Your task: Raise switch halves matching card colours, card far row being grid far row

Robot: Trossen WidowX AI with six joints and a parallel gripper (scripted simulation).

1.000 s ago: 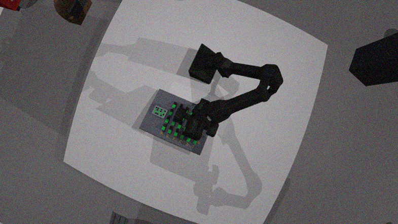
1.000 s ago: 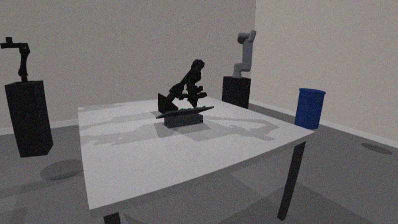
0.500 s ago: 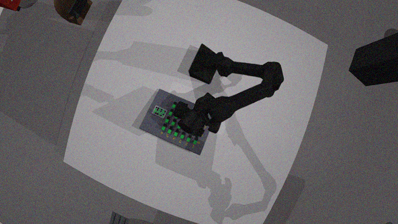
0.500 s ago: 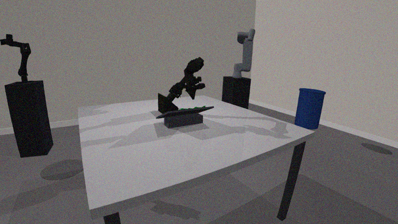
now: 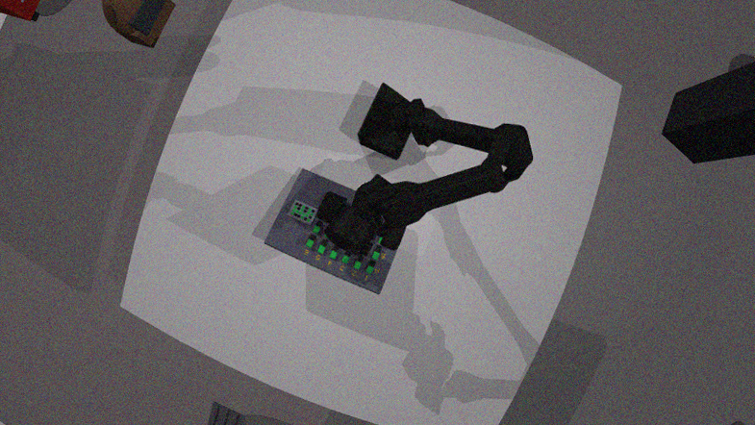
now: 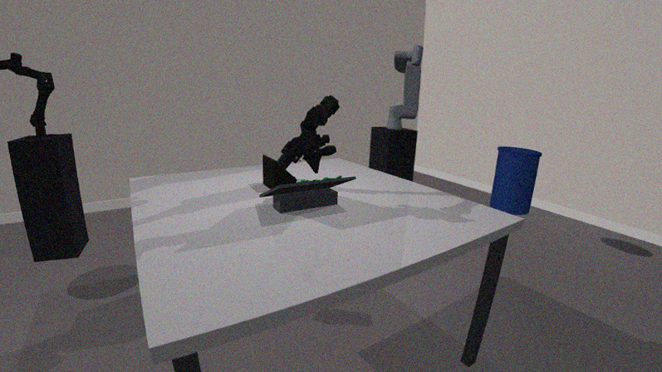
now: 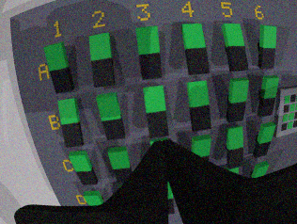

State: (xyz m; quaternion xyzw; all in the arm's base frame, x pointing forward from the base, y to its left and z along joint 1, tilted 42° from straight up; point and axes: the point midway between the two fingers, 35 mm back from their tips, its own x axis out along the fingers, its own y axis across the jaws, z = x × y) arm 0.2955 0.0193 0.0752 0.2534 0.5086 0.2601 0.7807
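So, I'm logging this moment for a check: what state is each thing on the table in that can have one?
pincer: shut, holding nothing, over the panel's nearer rows.
arm: bent at the elbow, reaching over the panel.
panel: tilted on its dark base, on the table.
switches: the raised half is too small to tell; rows C and D partly hidden.
card: flat on the panel beside the grid, at the view's edge.
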